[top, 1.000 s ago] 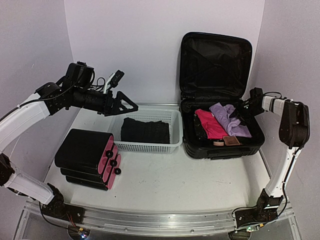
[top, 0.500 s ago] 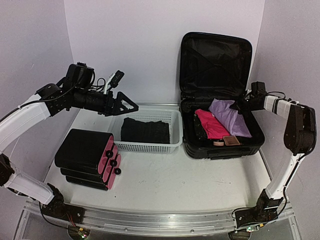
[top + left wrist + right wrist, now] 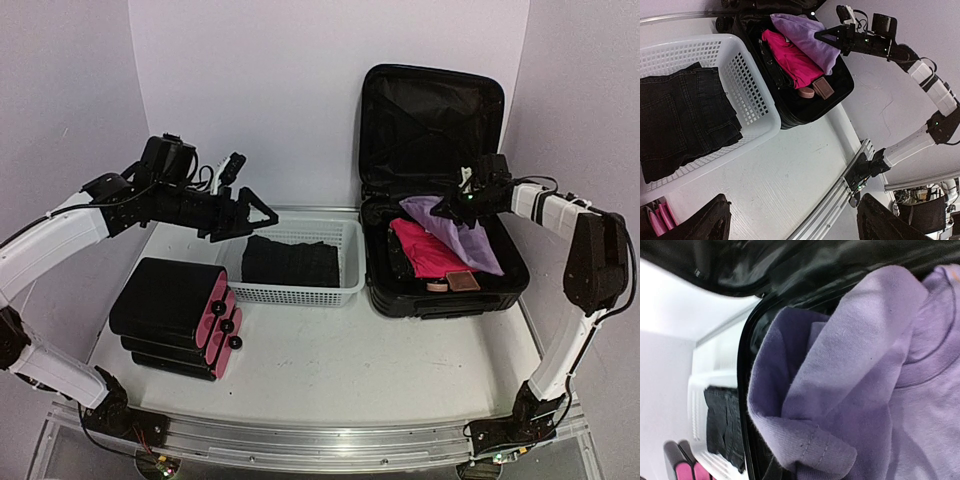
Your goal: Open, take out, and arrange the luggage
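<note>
One tight pinch on lilac shirt by right gripper, just above open luggage at far right of bench; left gripper spread wide over basket corner, free air around.

We see the luggage at the back right of the desk, with its lid standing up behind it. In it a shirt lies left of a sweater, and a small block lies in front of them. Left of the luggage sits a basket with folded pants in it. A smaller case lies front left of the basket.
</note>
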Robot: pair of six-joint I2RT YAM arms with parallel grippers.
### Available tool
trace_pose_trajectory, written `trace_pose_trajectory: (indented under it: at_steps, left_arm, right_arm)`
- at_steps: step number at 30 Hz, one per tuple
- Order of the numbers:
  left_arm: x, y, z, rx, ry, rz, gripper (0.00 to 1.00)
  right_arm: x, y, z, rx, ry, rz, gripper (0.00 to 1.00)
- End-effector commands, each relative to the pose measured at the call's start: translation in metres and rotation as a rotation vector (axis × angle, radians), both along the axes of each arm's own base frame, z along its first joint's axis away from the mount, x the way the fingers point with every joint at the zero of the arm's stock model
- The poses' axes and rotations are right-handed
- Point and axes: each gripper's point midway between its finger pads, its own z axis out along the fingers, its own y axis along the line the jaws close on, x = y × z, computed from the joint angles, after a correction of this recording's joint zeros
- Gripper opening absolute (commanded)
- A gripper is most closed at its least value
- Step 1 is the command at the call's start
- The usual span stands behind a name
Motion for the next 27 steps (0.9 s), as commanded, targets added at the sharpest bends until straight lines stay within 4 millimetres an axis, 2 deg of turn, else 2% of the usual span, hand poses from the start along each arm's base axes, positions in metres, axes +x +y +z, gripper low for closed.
trace_pose_trajectory:
  at_steps: [1, 5, 10, 12, 13, 18, 22, 27]
  left_arm:
    - [0.011, -0.012, 0.009, -0.091, 0.052, 0.026, 0.87]
    - [0.015, -0.031, 0.01, -0.196, 0.148, 0.002, 0.87]
    - [0.037, -0.065, 0.014, -0.32, 0.335, 0.036, 0.88]
    - [0.046, -0.082, 0.018, -0.343, 0.396, 0.063, 0.89]
    - [0.052, -0.094, 0.012, -0.346, 0.445, 0.083, 0.9]
    - [0.07, -0.148, 0.013, -0.413, 0.644, 0.153, 0.91]
    - [0.088, -0.182, 0.002, -0.444, 0.71, 0.227, 0.92]
    - [0.114, -0.225, -0.03, -0.455, 0.763, 0.271, 0.89]
  right_arm:
    - [-0.005, 0.017, 0.017, -0.113, -0.082, 0.146, 0.0]
    - [-0.011, 0.02, 0.005, -0.116, -0.05, 0.163, 0.0]
    - [-0.013, 0.026, 0.007, -0.097, -0.054, 0.181, 0.0]
    - [-0.013, 0.029, 0.007, -0.096, -0.061, 0.195, 0.0]
    - [-0.013, 0.03, 0.007, -0.092, -0.062, 0.198, 0.0]
    - [-0.018, 0.038, 0.006, -0.08, -0.078, 0.231, 0.0]
    - [-0.021, 0.04, 0.007, -0.072, -0.104, 0.244, 0.0]
    - [-0.027, 0.044, 0.002, -0.055, -0.112, 0.276, 0.0]
